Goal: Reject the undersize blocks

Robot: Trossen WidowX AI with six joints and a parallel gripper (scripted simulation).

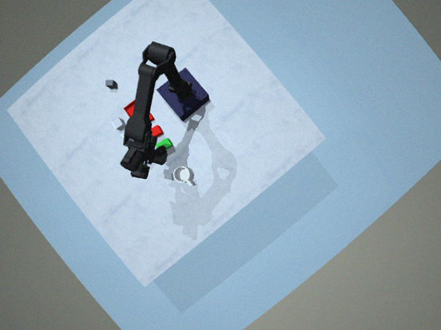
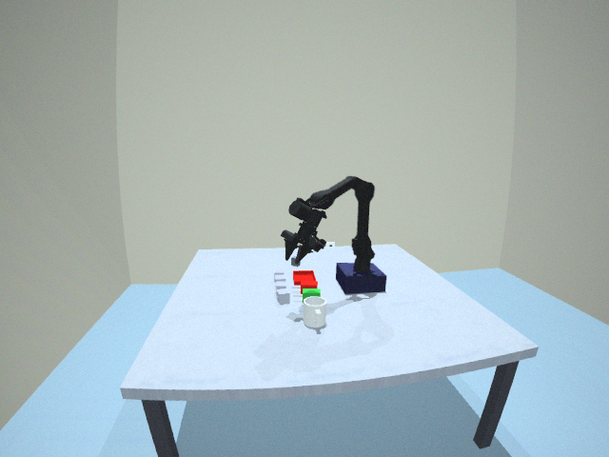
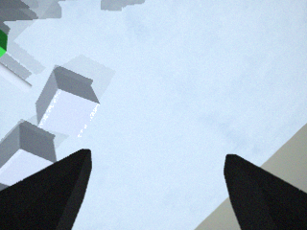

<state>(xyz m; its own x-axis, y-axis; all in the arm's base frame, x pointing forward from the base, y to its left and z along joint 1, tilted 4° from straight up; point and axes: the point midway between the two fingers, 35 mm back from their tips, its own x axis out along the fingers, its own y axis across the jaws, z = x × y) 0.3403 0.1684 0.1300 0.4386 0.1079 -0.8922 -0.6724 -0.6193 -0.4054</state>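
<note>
Claw (image 1: 150,169) (image 2: 292,261) (image 3: 157,160) hung wide and unloaded above the counter (image 1: 217,205) (image 2: 314,359) (image 3: 168,96).
The approach likely called for lowering squarely over the green GO gauge (image 1: 164,144) (image 2: 311,292) (image 3: 2,42), gripping its handle without nudging the pins; it lay below the claw, toward the arm's base (image 1: 200,94) (image 2: 373,284).

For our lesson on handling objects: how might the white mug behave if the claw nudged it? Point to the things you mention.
The mug (image 1: 179,178) (image 2: 314,314) would probably slide upright under a low push, given its flat-looking stance. Pushed near the rim, it might tip. Its side handle could make it swivel.
</note>
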